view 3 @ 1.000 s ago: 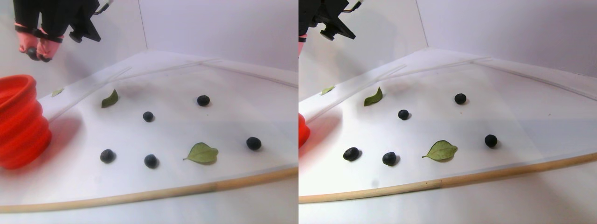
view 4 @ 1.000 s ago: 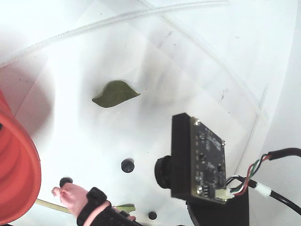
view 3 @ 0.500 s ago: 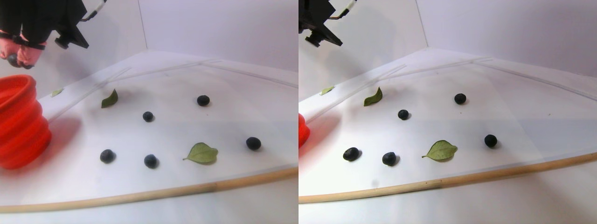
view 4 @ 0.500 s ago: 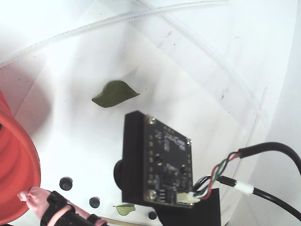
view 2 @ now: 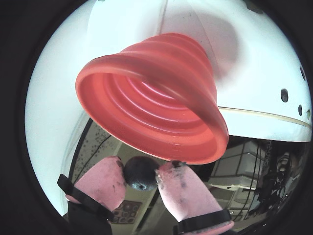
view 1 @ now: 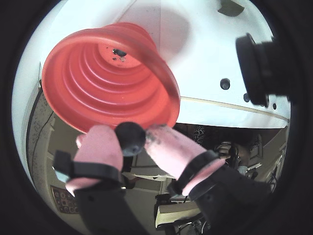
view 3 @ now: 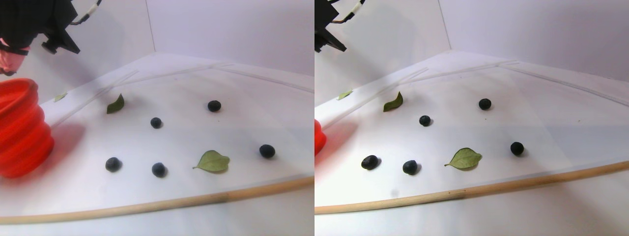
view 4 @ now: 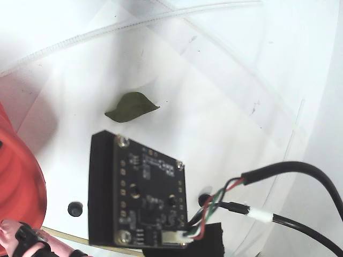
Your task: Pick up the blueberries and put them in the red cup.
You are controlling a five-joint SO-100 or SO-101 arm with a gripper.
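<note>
My gripper has pink padded fingers and is shut on one blue-black blueberry, just at the near rim of the red cup. In the other wrist view the same blueberry sits between the pads right below the cup's rim. In the stereo pair view the cup stands at the far left, with a pink finger above it. Several more blueberries lie on the white table, among them one, another and a third.
Two green leaves lie among the berries; one leaf shows in the fixed view. A wooden strip runs along the table's front edge. A black camera board with cables hangs over the table. Dark specks lie on the cup's bottom.
</note>
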